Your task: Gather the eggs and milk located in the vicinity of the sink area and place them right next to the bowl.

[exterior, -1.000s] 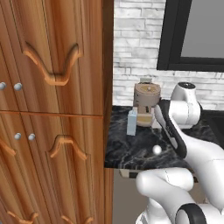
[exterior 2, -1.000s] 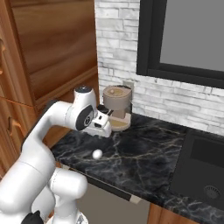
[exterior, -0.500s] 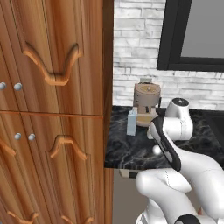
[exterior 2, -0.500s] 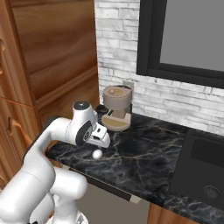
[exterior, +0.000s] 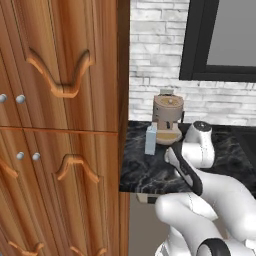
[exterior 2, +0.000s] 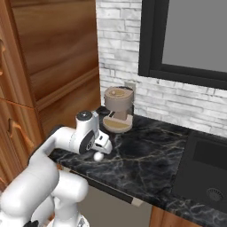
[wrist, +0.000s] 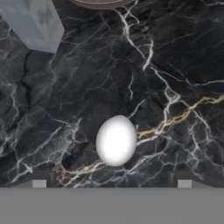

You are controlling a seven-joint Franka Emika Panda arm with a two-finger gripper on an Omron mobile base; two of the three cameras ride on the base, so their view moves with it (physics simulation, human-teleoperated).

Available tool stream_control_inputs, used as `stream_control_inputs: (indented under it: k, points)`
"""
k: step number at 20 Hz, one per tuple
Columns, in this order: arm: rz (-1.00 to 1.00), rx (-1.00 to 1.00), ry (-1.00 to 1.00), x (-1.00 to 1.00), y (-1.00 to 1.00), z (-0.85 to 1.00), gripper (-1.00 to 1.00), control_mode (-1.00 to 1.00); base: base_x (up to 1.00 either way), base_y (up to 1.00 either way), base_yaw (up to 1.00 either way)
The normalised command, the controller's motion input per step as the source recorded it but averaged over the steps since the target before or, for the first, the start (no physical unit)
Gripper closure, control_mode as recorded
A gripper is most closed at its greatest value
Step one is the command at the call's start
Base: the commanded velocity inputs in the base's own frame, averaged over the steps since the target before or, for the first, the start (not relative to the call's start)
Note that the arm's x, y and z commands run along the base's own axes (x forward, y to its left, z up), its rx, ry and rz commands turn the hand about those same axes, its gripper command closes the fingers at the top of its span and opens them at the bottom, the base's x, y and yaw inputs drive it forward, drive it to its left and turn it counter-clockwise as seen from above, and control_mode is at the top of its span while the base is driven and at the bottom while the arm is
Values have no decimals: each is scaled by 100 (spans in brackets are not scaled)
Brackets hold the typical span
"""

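Note:
A small white egg (wrist: 116, 140) lies on the black marble counter (wrist: 175, 65), straight below my hand and between the lines of the two fingertips. My gripper (wrist: 111, 180) is open, a dark fingertip (wrist: 39, 180) showing on each side with nothing in it. From the right base view the gripper (exterior 2: 102, 150) hangs just above the egg (exterior 2: 98, 156) near the counter's front edge. The pale blue-grey milk carton (exterior: 151, 140) stands upright beside the coffee machine, its lower part in the hand view's upper left (wrist: 33, 22). The black sink (exterior 2: 199, 164) lies far right. The bowl is out of view.
A brown coffee machine (exterior 2: 117, 108) stands at the back against the white brick wall. Tall wooden cabinets (exterior: 60, 125) close the counter's left end. A dark window frame (exterior 2: 177, 40) hangs above the sink side.
The arm has swung down and toward the counter's front edge, bringing the hand low over the egg. The jaws stayed open. Egg and milk carton have not moved.

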Motion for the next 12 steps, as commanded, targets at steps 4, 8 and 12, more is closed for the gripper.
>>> stream_control_inputs:
  k: [4,8,12]
  points:
    - [0,0,7,28,0,-34,-100,-100,0,0,0]
    - [0,0,2,20,0,-43,-100,-100,0,0,0]
    - [0,1,9,3,-3,-19,-100,-100,0,0,0]
